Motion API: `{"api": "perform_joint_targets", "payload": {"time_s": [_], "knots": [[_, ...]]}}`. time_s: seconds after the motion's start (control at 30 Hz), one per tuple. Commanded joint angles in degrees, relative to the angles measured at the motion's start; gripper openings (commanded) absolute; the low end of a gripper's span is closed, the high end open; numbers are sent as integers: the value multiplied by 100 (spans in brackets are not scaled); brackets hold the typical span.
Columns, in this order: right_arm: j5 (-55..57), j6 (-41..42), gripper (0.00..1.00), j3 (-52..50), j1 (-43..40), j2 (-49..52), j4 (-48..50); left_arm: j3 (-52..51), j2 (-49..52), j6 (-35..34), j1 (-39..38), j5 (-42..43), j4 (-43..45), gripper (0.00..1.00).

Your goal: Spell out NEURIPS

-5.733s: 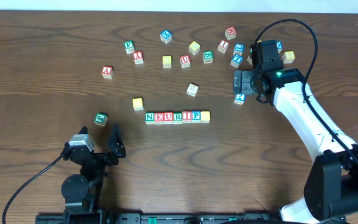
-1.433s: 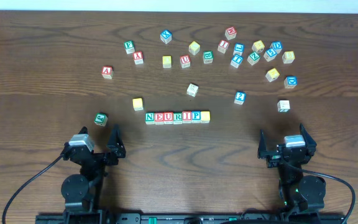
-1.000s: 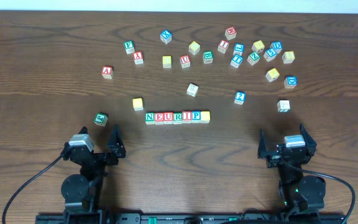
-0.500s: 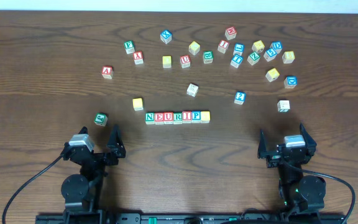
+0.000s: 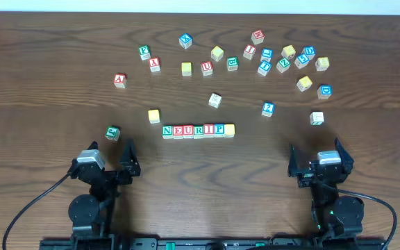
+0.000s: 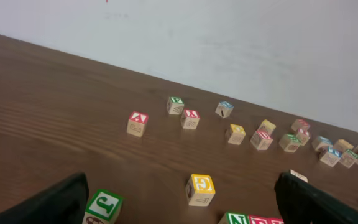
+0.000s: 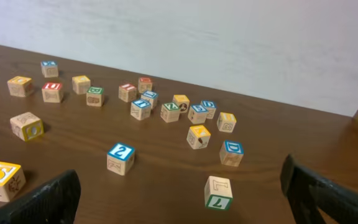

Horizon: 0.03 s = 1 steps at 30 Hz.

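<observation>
neurips row — well clear of fingers

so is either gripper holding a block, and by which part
Nothing is held: the left gripper and right gripper are both open and empty.

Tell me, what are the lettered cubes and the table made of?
Cubes: probably wood; pale, unvarnished-looking sides, with coloured letters and borders printed or painted on the faces. Table: dark brown wood or a wood-look laminate; long grain lines run across it, with a faint sheen. Which of the two, the pictures cannot settle.
</observation>
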Motion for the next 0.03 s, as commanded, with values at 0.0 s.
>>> {"api": "perform_joint_targets", "payload": {"time_s": [0.0], "knots": [[-35, -42, 99, -9, -57, -39, -24, -68, -35, 98, 20, 133, -245, 94]]}}
